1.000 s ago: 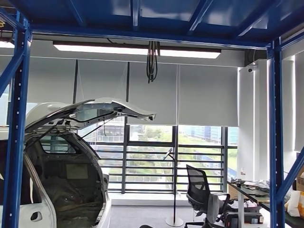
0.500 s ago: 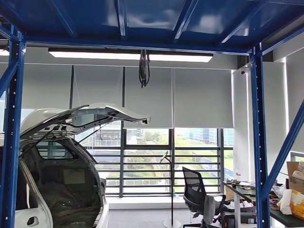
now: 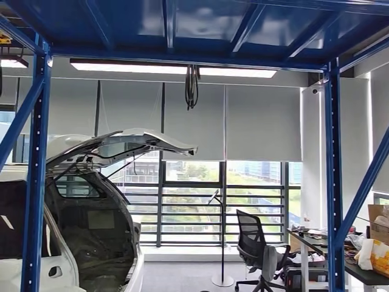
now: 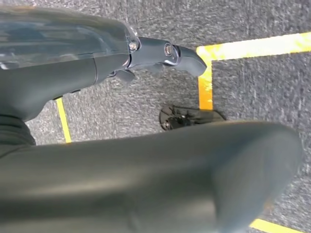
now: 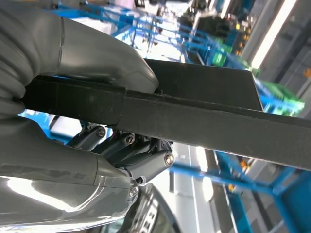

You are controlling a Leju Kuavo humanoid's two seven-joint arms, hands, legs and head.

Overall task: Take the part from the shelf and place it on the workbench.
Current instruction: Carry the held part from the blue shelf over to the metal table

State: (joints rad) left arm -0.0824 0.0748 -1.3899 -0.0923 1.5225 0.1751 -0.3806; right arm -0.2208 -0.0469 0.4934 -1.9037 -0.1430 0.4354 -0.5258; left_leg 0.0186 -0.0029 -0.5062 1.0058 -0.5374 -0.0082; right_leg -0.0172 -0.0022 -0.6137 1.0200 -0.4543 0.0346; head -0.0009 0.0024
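The part (image 5: 205, 116) is in my right hand (image 5: 84, 121): a long, flat, dark piece, thumb (image 5: 106, 56) pressed on one face, fingers (image 5: 146, 162) curled under the other, clamped tight. It sticks out well past the hand, and beyond it run blue beams (image 5: 220, 177) and a bright strip light (image 5: 273, 31).

My left hand (image 4: 161, 53) hangs over grey carpet (image 4: 256, 77) marked with yellow tape (image 4: 253, 44). One dark finger (image 4: 183, 54) pokes out straight, nothing in it that I can see, but whether the hand is spread or curled I cannot tell.

Up ahead, blue frame posts (image 3: 36, 170) stand either side under a blue roof. On the left, a white car (image 3: 82, 231) with its hatch (image 3: 124, 143) raised and the boot bare. Behind it, windows with grey blinds (image 3: 257, 121) half down. On the right, a black office chair (image 3: 252, 246) next to a cluttered surface (image 3: 362, 271) with bags and a box on it. A floor lamp (image 3: 222, 237) stands between car and chair.
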